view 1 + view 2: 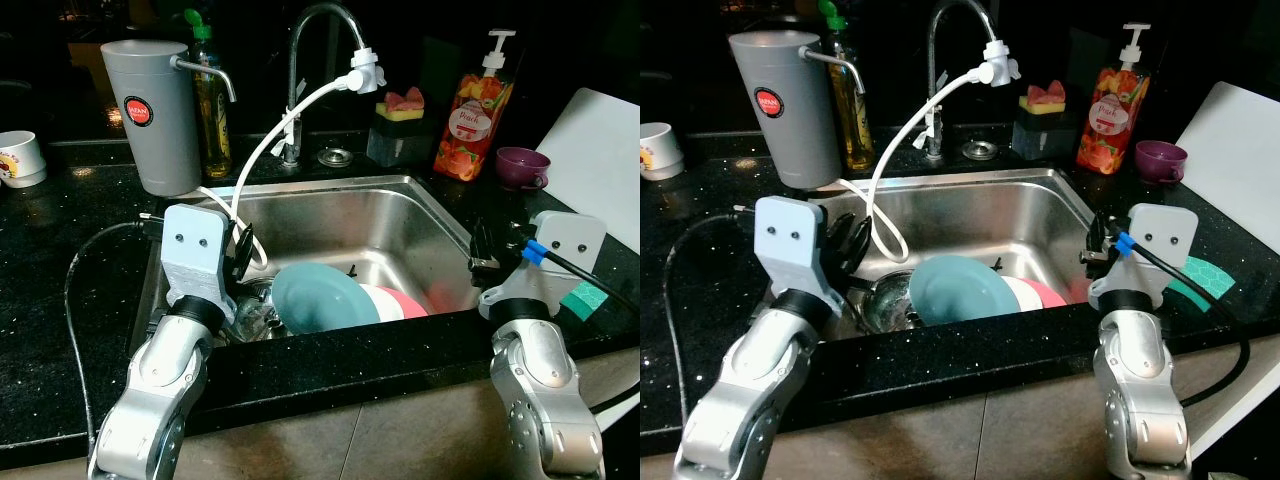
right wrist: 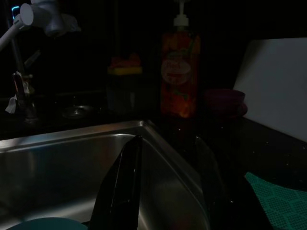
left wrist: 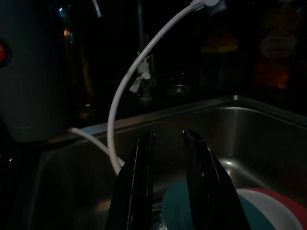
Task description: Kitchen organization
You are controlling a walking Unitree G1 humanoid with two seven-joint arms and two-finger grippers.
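Note:
A teal plate [image 1: 318,297] leans against a pink plate [image 1: 400,300] at the front of the steel sink [image 1: 380,215]. A clear glass dish [image 1: 252,312] lies to the left of them. My left gripper [image 1: 243,250] hovers over the sink's left side, just above the teal plate [image 3: 177,211]. It is open with a narrow gap and nothing between its fingers [image 3: 141,167]. My right gripper [image 1: 483,252] is at the sink's right rim, open and holding nothing. One of its fingers [image 2: 125,182] points along the basin's corner.
A white hose [image 1: 270,150] hangs from the faucet [image 1: 300,60] into the sink beside my left gripper. A grey filter canister [image 1: 150,115], an oil bottle [image 1: 212,110], a sponge holder [image 1: 400,130], a soap bottle [image 1: 468,115], a purple cup [image 1: 522,167] and a white board [image 1: 600,150] line the counter. A green cloth [image 1: 585,298] lies at right.

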